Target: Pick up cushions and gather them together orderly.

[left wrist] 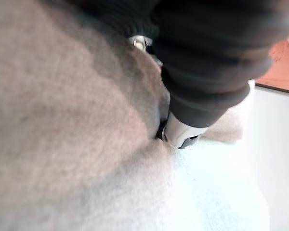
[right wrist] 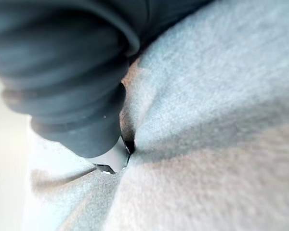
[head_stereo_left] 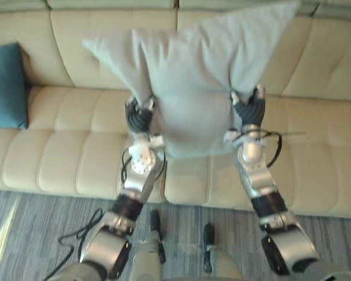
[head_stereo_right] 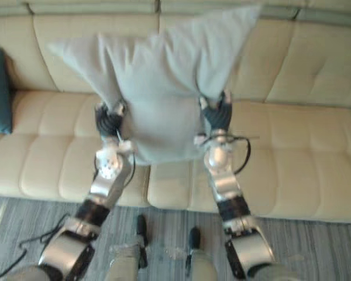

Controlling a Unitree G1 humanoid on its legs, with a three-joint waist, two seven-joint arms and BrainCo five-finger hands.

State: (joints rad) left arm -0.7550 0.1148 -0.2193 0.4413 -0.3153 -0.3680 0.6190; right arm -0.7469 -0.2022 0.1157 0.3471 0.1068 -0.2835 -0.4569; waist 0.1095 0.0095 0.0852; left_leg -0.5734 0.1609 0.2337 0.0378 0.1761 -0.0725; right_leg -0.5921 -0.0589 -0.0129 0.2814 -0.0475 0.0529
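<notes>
Two hands on one cushion: L hand (head_stereo_left: 139,116) and R hand (head_stereo_left: 250,109) are each clamped into a side of the grey cushion (head_stereo_left: 190,88), fingers dug into bunched fabric, w/ the cloth creasing round them in both wrist views. Cushion is up off the seat, mid-view towards 12 o'clock, its top corners flaring to approx. 10 and 1, in front of the sofa (head_stereo_left: 316,164) backrest. Looks light and v. soft: it waists in where gripped, so it'll prob. sag and swing. Fabric looks napped, so prob. not slippery. Best hold = opposite side edges w/ a deep bite into the filling, not a corner. Teal cushion (head_stereo_left: 6,88) stands at 9 o'clock on the sofa's L end, well apart; likely the gathering spot.
</notes>
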